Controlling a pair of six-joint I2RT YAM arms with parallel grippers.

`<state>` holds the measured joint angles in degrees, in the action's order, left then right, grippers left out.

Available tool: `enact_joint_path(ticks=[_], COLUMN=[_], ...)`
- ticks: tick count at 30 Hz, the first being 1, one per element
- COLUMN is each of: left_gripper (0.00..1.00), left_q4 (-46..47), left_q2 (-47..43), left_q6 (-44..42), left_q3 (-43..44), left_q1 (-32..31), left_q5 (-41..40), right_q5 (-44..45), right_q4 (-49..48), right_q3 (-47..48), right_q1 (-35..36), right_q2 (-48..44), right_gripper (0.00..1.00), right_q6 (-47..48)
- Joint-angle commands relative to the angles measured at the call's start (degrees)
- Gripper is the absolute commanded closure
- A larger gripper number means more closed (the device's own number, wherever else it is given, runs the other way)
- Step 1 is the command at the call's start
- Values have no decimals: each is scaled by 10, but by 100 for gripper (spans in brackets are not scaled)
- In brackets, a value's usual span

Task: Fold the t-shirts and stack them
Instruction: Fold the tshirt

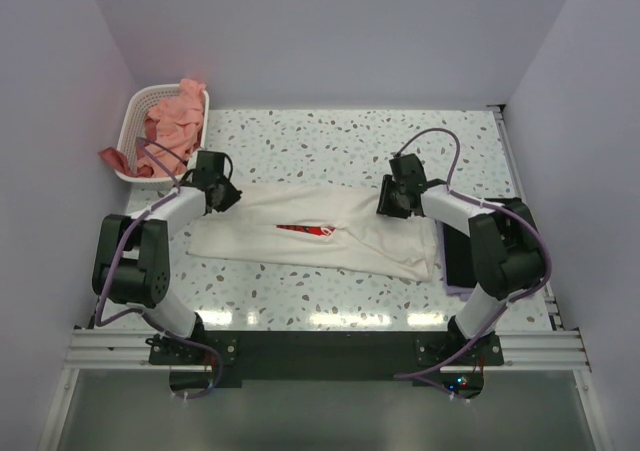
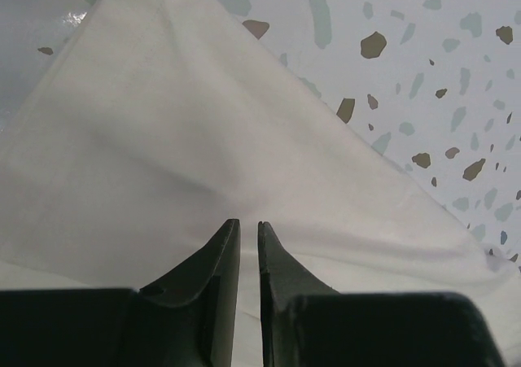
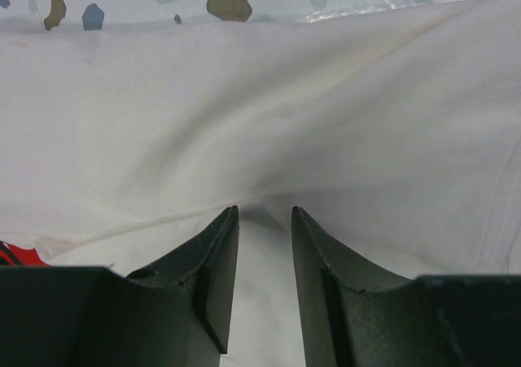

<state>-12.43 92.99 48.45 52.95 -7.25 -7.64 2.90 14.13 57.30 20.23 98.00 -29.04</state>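
Observation:
A cream-white t-shirt [image 1: 340, 243] lies as a long band across the middle of the table, its red logo [image 1: 305, 229] showing at a fold. My left gripper [image 1: 228, 197] rests on the shirt's far left corner. In the left wrist view its jaws [image 2: 249, 222] stand a narrow slit apart over flat cloth [image 2: 163, 139], gripping nothing. My right gripper [image 1: 391, 206] sits on the shirt's far right edge. In the right wrist view its fingertips [image 3: 264, 208] stand partly open over the white cloth [image 3: 244, 115], gripping nothing, and creases run across it. A bit of red logo [image 3: 12, 255] shows at the left edge.
A white perforated basket [image 1: 135, 106] at the back left holds salmon-pink t-shirts [image 1: 175, 119], one hanging over its side. A black t-shirt on a lilac one [image 1: 458, 256] lies by the right arm, next to the cream shirt's right end. Walls stand close on both sides.

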Motion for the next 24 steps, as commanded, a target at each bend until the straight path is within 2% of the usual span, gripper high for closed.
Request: enact_joint_path(ticks=[1, 4, 7, 10, 13, 17, 20, 24], left_gripper=[80, 80, 80, 79, 73, 64, 64, 69], left_q4=[13, 12, 12, 14, 17, 22, 21, 14], left_q2=[-20, -20, -20, -24, -33, -49, -51, -33], left_q6=[-11, -12, -15, -29, -46, -69, -88, -117], left_q3=[20, 20, 20, 19, 14, -3, -9, -10], left_q1=[1, 1, 1, -1, -23, -77, -118, -186], left_q5=[8, 8, 7, 10, 6, -9, -22, -46], right_q5=[-15, -19, -15, 15, 27, 36, 27, 15], right_q4=[-35, -37, -20, -3, 4, 14, 11, 8], right_q3=[-1, -4, -3, -19, -41, -70, -96, -118], right_q1=[3, 7, 11, 18, 24, 37, 41, 49], right_q2=[-3, -8, -13, -52, -98, -144, -166, -164], right_gripper=[64, 70, 70, 67, 58, 57, 57, 57], right_q6=[-3, -3, -6, -15, -28, -46, -61, -84])
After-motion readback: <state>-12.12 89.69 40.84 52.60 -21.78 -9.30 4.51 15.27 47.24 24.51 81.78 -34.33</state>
